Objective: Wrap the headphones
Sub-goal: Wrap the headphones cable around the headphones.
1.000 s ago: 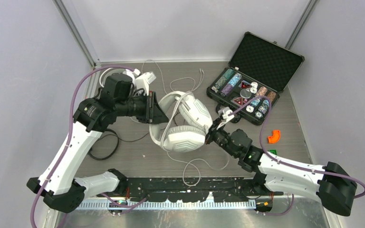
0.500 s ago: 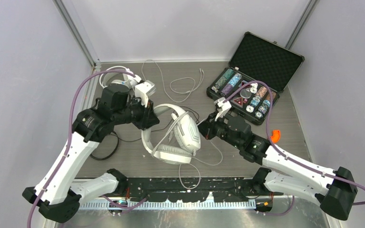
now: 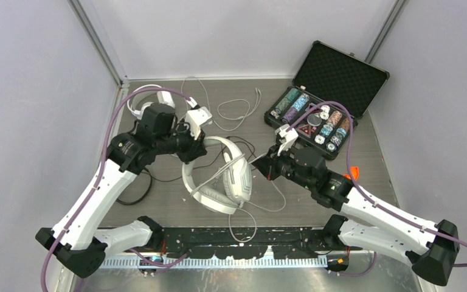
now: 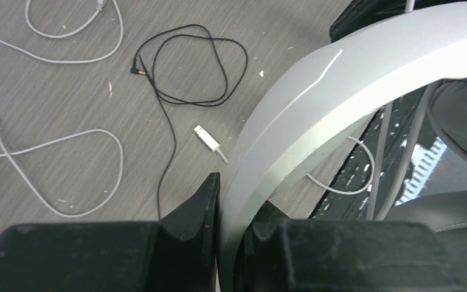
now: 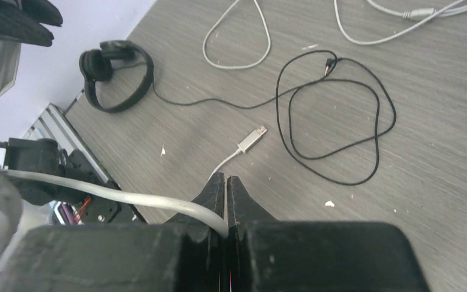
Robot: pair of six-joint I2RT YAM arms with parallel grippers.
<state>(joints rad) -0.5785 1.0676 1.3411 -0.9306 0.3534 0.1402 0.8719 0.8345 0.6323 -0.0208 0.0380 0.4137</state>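
**Overhead view:** A large white headset (image 3: pixel 222 182) is in the middle of the grey surface (image 3: pixel 176 207), between the two arms. The left end effector (image 3: pixel 193 148) meets its headband at the far-left side. The right end effector (image 3: pixel 260 164) is just to the right of the ear cups. A second white headset (image 3: pixel 141 97) lies in the far-left corner. An open black chip case (image 3: pixel 334 79) is at the far right.

**Left wrist view:** The left end effector's black fingers (image 4: pixel 197 204) are clamped on the white headband, one on each side. Beyond them, a black cable (image 4: pixel 219 67) lies in loops beside a USB plug (image 4: pixel 207 137).

**Right wrist view:** The right end effector's fingers are pressed together, pinching a thin white cable (image 5: pixel 115 196) that runs off to the left. A small black headset (image 5: pixel 114 72) lies flat on the surface at upper left. The black cable leads from it to the loops.
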